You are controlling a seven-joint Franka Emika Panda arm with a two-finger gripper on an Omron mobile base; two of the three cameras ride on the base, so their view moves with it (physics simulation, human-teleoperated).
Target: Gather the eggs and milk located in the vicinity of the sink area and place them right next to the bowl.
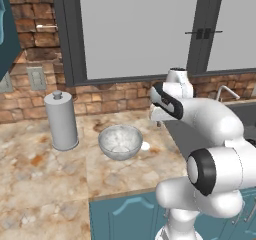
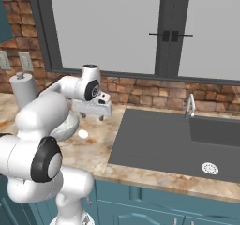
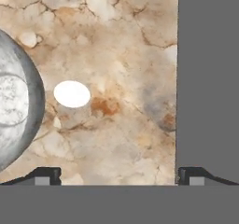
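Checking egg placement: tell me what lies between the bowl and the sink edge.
The white egg lies on the counter there, just off the bowl rim and apart from it; bare marble runs on to the sink. The hand view shows it best.

**Colours and patterns across the kitchen**

The bench [image 1: 45,169] is mottled marble in cream, tan and rust with grey veins. The bowl [image 1: 120,142] is silvery grey outside, whitish and speckled within. Beside it lies a plain white egg [image 3: 72,94]. The canister [image 1: 61,120] is flat grey. The sink [image 2: 159,142] is dark grey, its drain [image 2: 209,168] silver. The wall [image 1: 35,24] is red-brown brick; the cabinets [image 1: 125,216] are teal. The arm [image 1: 210,134] is white with dark joints.
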